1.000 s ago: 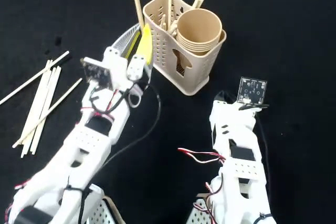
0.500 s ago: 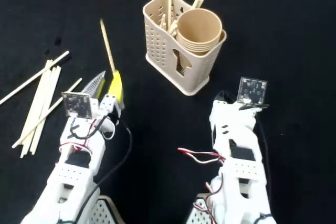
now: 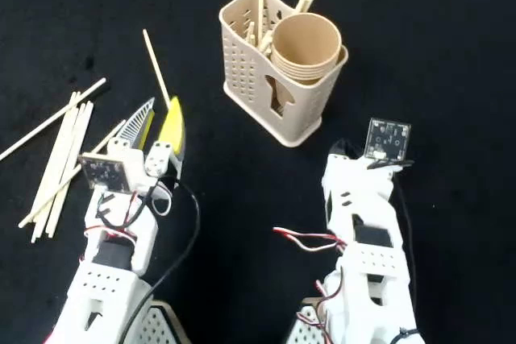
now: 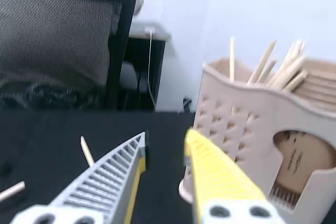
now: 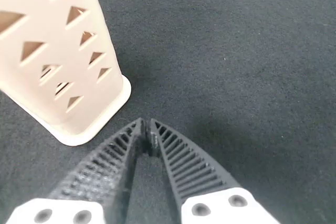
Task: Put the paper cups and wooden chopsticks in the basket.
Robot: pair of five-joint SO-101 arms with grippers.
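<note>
Retreat on the high view: left gripper (image 3: 162, 103) backs away from the basket (image 3: 250, 78), and the chopstick (image 3: 156, 66) lies on the table (image 3: 427, 54) at its tips, undelivered. Left wrist shows jaws spread, gripping nothing; right wrist shows the right gripper (image 5: 146, 125) pressed together beside the basket.

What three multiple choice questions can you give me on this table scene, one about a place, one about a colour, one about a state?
1. Where are the paper cups? A in the basket; B on a plate; C on a shelf.
2. What colour is one finger of the left claw? A red; B yellow; C blue.
3. How is the right claw? A wide open; B shut and empty; C shut on a cup.
Answers: 1 A, the stack stands inside the basket. 2 B, that finger is yellow, the other grey. 3 B, its wrist view shows the tips touching with nothing between.
</note>
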